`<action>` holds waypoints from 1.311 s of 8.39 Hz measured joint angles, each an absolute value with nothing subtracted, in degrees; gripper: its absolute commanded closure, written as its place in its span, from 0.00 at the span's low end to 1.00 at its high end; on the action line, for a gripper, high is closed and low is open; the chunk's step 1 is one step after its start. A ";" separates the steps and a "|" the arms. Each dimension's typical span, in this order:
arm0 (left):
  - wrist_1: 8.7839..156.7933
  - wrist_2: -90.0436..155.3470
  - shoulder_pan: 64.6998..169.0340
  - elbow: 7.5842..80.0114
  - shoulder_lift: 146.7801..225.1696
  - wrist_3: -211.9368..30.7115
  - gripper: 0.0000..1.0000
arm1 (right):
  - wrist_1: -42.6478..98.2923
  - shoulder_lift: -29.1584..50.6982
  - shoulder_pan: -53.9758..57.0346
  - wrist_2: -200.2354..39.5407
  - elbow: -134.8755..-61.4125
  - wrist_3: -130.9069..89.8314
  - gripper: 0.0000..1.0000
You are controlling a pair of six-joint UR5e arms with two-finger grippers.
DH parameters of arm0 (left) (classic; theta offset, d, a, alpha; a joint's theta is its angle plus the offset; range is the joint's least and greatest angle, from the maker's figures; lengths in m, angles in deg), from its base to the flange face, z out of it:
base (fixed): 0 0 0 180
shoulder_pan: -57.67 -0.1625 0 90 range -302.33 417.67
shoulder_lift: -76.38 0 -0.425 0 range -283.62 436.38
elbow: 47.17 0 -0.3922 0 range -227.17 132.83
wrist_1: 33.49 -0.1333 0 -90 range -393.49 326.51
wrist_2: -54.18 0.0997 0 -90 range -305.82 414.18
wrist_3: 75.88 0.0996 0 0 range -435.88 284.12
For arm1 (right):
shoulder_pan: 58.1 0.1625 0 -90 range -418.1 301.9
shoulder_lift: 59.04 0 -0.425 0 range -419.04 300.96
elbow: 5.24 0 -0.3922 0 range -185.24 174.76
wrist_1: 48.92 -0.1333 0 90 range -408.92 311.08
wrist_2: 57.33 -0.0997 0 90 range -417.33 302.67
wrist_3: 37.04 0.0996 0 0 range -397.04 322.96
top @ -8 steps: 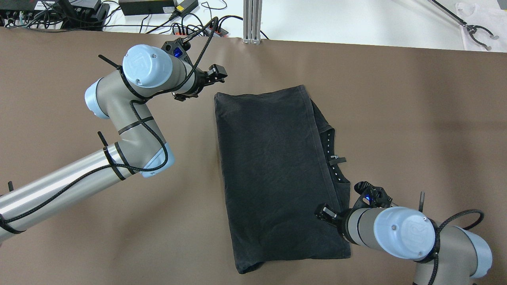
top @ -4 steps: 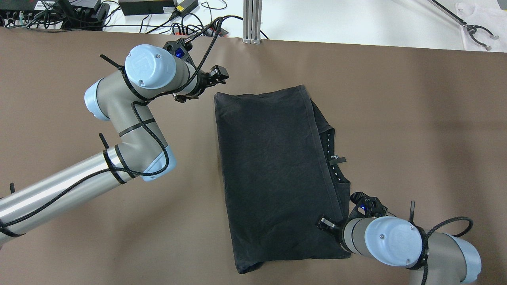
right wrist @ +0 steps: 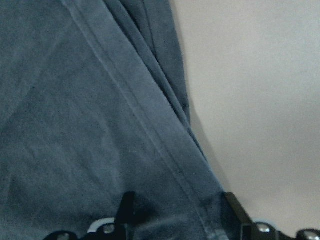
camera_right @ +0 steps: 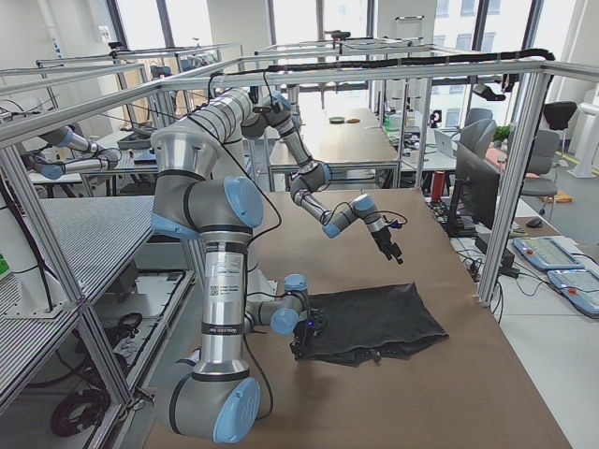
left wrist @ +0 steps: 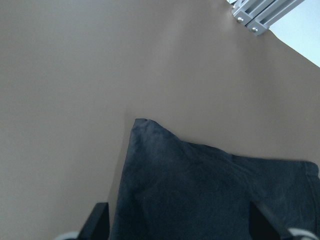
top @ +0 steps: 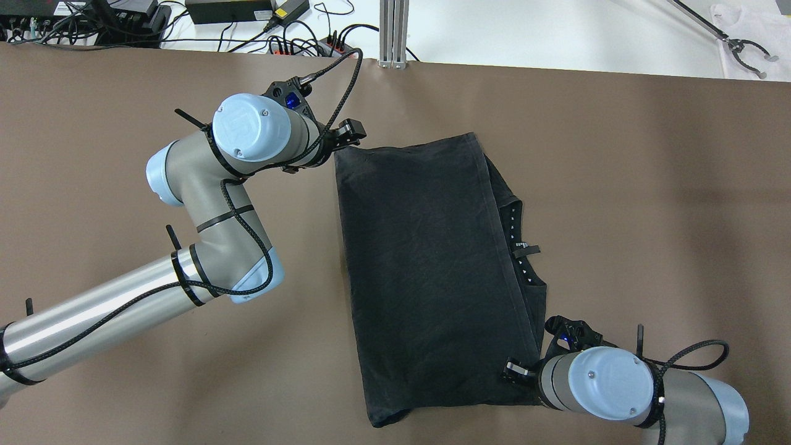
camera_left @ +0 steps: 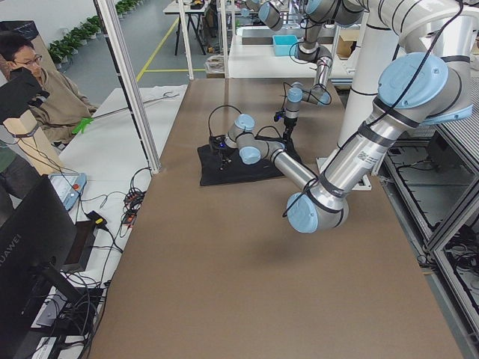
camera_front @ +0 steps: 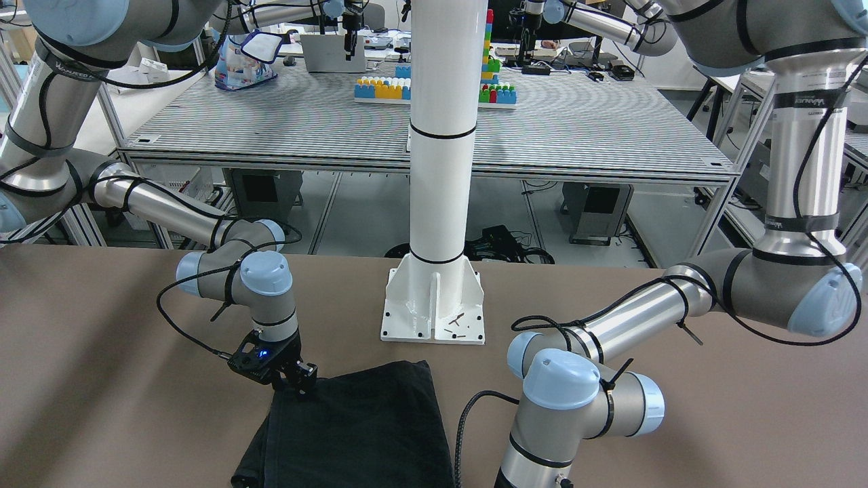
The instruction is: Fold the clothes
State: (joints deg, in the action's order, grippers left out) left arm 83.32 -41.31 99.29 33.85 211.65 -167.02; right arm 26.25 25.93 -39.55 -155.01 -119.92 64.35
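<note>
The clothes are one black garment (top: 432,272), lying flat on the brown table (top: 649,185) as a long folded rectangle. Its neck opening with small white print (top: 523,248) peeks out along the right edge. My left gripper (top: 350,132) hovers at the far left corner, and the left wrist view shows its fingers (left wrist: 100,220) wide open over that corner (left wrist: 142,125). At the near right corner my right gripper (top: 516,369) is open and low, its fingers (right wrist: 128,207) straddling the hem (right wrist: 165,165). From the front, the right gripper (camera_front: 298,379) touches the garment (camera_front: 359,427).
The white column base (camera_front: 434,305) stands on the table behind the garment. Cables and power bricks (top: 247,9) and an aluminium post (top: 393,31) line the far edge. A grabber tool (top: 741,49) lies far right. A person (camera_left: 30,82) sits beyond the table's far side.
My left gripper has moved slightly nearer to the garment's far left corner. The right arm slid towards the near edge, along the right side to the near right corner. The garment has not moved.
</note>
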 measured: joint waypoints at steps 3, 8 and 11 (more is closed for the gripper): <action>83.31 -41.10 99.24 33.86 211.64 -167.02 0.00 | 26.26 26.09 -39.66 -155.16 -119.60 64.22 0.62; 83.31 -40.12 98.86 33.91 211.67 -167.02 0.00 | 26.32 25.89 -39.62 -155.15 -119.46 64.21 0.85; 83.23 -40.01 98.51 34.31 211.60 -167.25 0.00 | 26.36 25.47 -39.31 -155.16 -121.12 64.66 1.00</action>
